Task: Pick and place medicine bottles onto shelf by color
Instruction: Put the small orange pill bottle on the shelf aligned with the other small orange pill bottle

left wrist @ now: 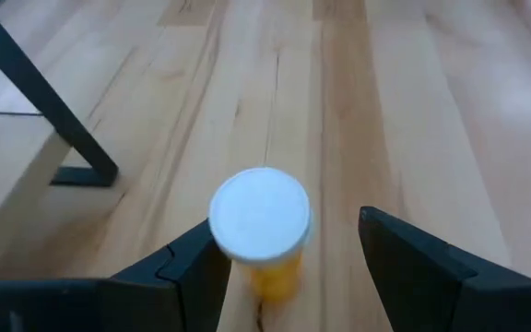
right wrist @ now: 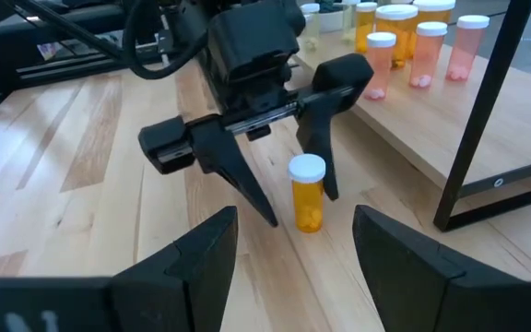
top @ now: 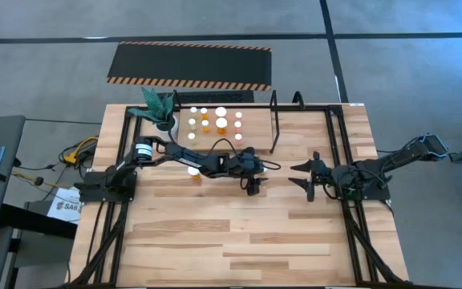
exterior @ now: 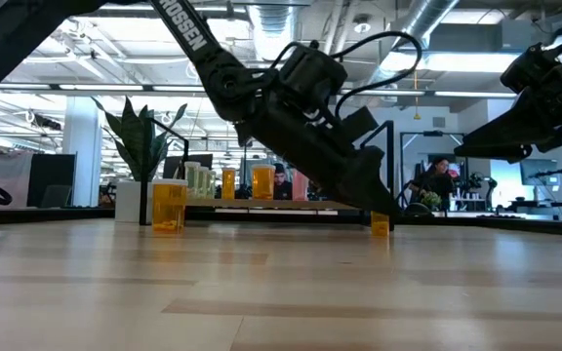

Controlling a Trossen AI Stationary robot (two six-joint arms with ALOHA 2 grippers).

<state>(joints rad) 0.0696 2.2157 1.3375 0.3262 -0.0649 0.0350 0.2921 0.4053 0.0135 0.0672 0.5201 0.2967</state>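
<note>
A small orange bottle with a white cap (left wrist: 259,221) stands upright on the table between the open fingers of my left gripper (left wrist: 289,263), close to one of them. It also shows in the right wrist view (right wrist: 307,194) and the low view (exterior: 380,224). My left gripper (top: 253,186) is at the table's middle. My right gripper (top: 309,178) is open and empty, just to its right, facing it. The wooden shelf (top: 255,120) stands at the far side and bears several orange, yellow and pink bottles (right wrist: 396,35). A larger orange bottle (top: 193,171) stands on the table beside my left arm. My left gripper's open fingers (left wrist: 192,267) stand on either side of the small orange bottle's body, slanting down from above. Whether the nearer finger touches the bottle I cannot tell. The bottle stands upright with its base on the table.
A green plant in a white pot (top: 160,108) stands at the shelf's left end. The shelf's black hoop upright (top: 276,120) rises just beyond my left gripper. A black hazard-striped mat (top: 189,66) lies on the floor beyond the table. The near half of the table is bare wood.
</note>
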